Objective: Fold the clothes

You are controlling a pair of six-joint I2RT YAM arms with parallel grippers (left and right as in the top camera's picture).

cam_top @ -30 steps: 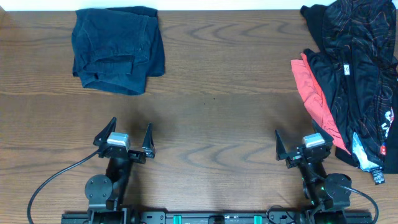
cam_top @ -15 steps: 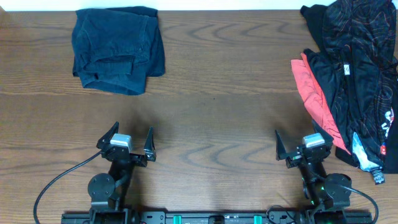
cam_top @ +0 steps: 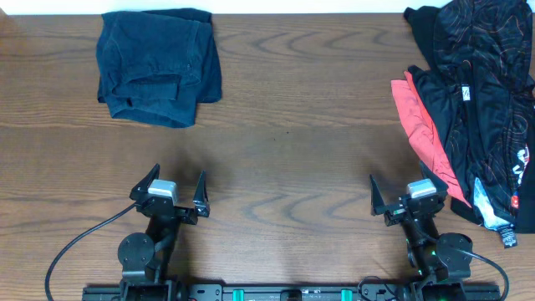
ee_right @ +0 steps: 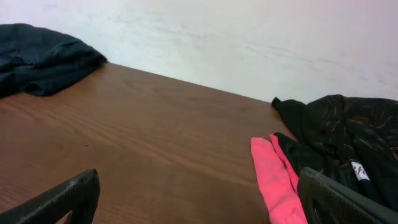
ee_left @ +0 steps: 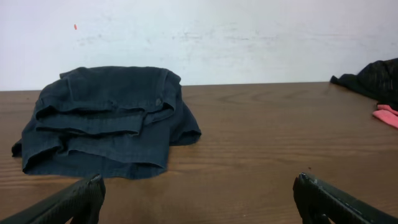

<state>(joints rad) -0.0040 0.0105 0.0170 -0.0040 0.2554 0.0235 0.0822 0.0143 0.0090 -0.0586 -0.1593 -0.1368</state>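
Observation:
Dark navy shorts (cam_top: pixel 157 67) lie folded in a bundle at the far left of the table; whether the bundle is one garment or two I cannot tell. They also show in the left wrist view (ee_left: pixel 106 118) and at the far left of the right wrist view (ee_right: pixel 37 59). My left gripper (cam_top: pixel 178 172) is open and empty near the front edge, well short of the shorts; in its own view its jaws (ee_left: pixel 198 183) are spread wide over bare wood. My right gripper (cam_top: pixel 407 180) is open and empty at the front right, its left jaw also over bare wood but its right jaw over the clothes at the right.
A loose pile of black patterned clothes (cam_top: pixel 476 109) with a red-pink garment (cam_top: pixel 418 125) lies at the right edge, close to the right gripper. The pile also shows in the right wrist view (ee_right: pixel 336 137). A white wall runs behind the table.
My left gripper has come down a little. The right arm and the clothes have not moved.

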